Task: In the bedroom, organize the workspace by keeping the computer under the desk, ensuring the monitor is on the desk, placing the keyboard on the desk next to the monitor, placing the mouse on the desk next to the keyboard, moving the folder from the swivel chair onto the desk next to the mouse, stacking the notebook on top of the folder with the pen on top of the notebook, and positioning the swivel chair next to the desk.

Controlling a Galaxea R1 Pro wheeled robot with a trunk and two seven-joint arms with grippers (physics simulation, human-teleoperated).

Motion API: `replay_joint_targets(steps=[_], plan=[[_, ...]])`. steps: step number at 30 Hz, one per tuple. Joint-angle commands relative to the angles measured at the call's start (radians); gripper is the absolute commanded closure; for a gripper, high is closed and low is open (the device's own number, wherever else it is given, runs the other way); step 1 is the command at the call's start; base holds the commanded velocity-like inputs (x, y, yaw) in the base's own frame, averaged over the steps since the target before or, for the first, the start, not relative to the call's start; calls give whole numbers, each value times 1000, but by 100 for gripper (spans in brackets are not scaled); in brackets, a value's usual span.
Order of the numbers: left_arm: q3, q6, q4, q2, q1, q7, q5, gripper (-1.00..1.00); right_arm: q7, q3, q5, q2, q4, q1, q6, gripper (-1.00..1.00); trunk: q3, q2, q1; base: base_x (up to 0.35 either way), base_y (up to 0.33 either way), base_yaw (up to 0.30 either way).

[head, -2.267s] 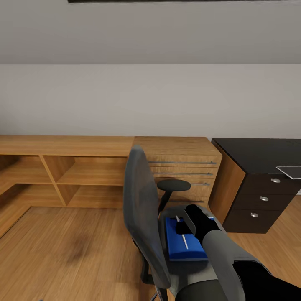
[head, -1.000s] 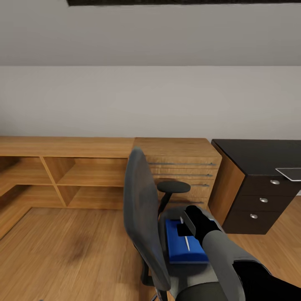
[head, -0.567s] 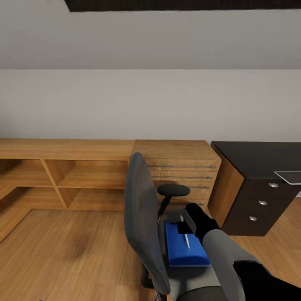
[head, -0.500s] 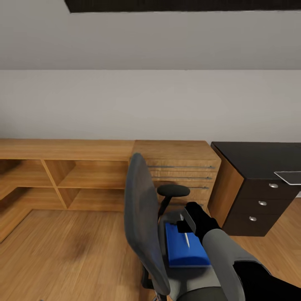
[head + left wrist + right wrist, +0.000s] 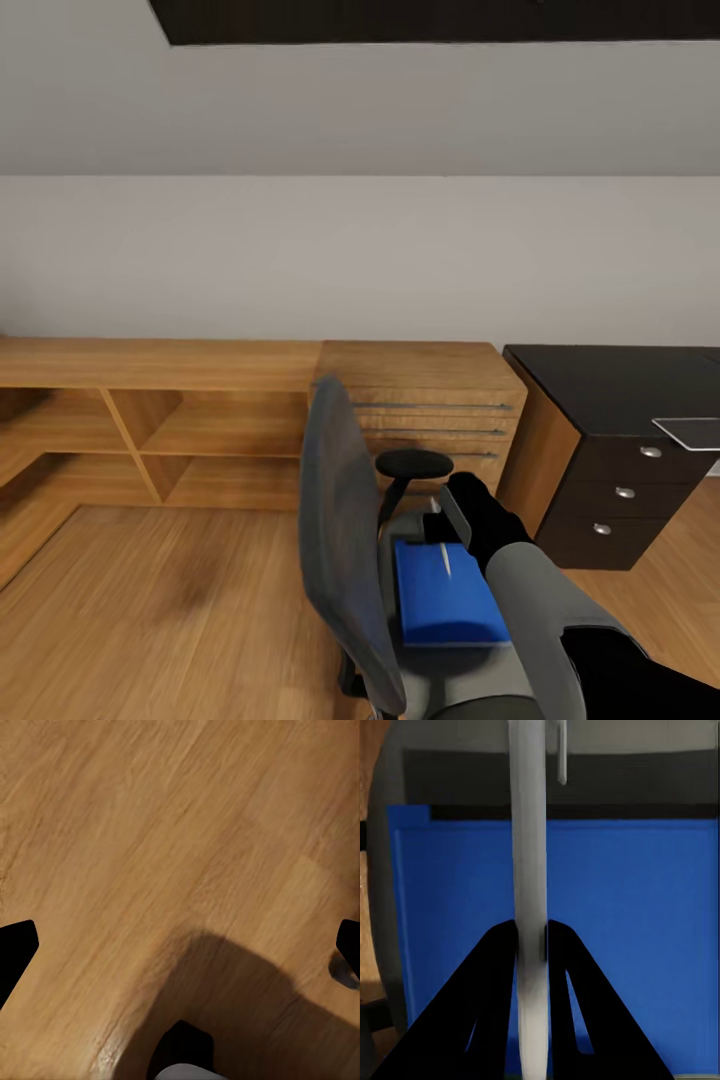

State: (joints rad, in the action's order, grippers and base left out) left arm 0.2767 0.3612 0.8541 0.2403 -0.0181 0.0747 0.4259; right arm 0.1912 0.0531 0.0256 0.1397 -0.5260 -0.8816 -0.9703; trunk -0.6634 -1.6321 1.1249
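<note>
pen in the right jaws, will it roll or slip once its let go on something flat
The pen looks thin, round and smooth, so it probably rolls on a flat surface. The right gripper pinches it at one narrow spot, so it may pivot or slip. It hangs above the folder.

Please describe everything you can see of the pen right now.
The pen is a thin, pale grey-white stick with a smooth plastic look and a slim clip near one end. The right hand is shut on it, one dark finger on each side. It hangs above the blue folder lying on the swivel chair; in the head view it shows as a short pale sliver by the hand.
</note>
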Motion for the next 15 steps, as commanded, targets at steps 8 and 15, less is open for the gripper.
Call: replay_joint_targets(steps=[8, 15], plan=[[1, 7, 2, -1, 0, 2, 5, -100, 8, 10, 11, -3, -5, 0, -56, 100, 24, 56, -31, 0, 0, 0], [1, 7, -18, -5, 0, 1, 6, -100, 8, 9, 11, -4, -5, 0, -72, 100, 46, 105, -58, 0, 0, 0]])
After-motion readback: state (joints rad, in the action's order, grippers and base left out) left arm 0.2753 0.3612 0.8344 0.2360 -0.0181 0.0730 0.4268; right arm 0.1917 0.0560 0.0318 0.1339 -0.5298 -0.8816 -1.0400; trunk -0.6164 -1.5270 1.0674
